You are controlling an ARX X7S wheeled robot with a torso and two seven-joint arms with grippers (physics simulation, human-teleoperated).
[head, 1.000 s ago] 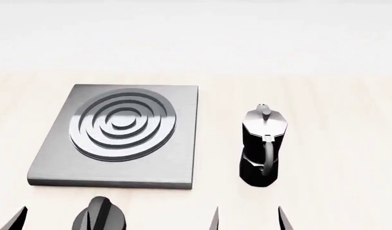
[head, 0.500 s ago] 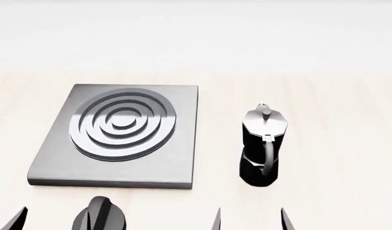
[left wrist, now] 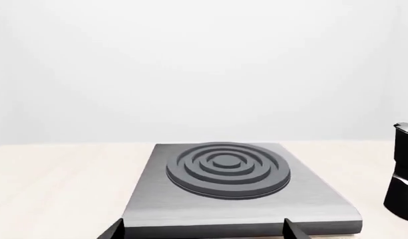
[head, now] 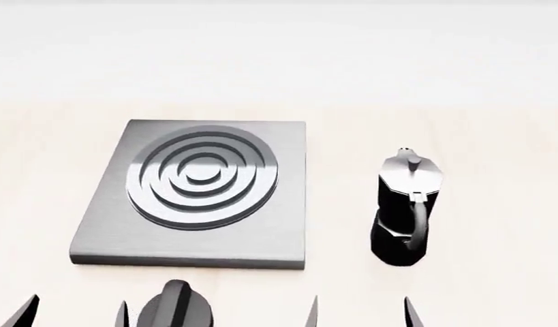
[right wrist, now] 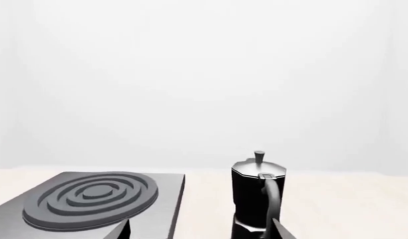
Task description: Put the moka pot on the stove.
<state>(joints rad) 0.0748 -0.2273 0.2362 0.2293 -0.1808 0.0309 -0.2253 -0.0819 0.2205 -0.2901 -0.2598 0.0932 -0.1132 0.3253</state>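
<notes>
The moka pot (head: 404, 211), black and faceted with a silver lid and curved handle, stands upright on the light wooden table, to the right of the stove (head: 279, 238). The stove is a flat grey plate with a ring burner. My left gripper (head: 76, 315) is open and empty, near the stove's front edge (left wrist: 223, 221). My right gripper (head: 360, 315) is open and empty, just in front of the pot. In the right wrist view the pot (right wrist: 257, 199) stands close to one fingertip of the right gripper (right wrist: 200, 231). In the left wrist view the pot (left wrist: 403, 174) shows at the edge, and the left gripper (left wrist: 202, 231) faces the stove.
A short black knob with a ridge (head: 174, 310) sits in front of the stove, between my two grippers. The stove also shows in the right wrist view (right wrist: 90, 199). The wooden table (head: 497, 170) extends right of the pot and behind both things.
The stove, pot and knob have shifted to the right in the head view. Both grippers' tips stay at the bottom edge, still open.
</notes>
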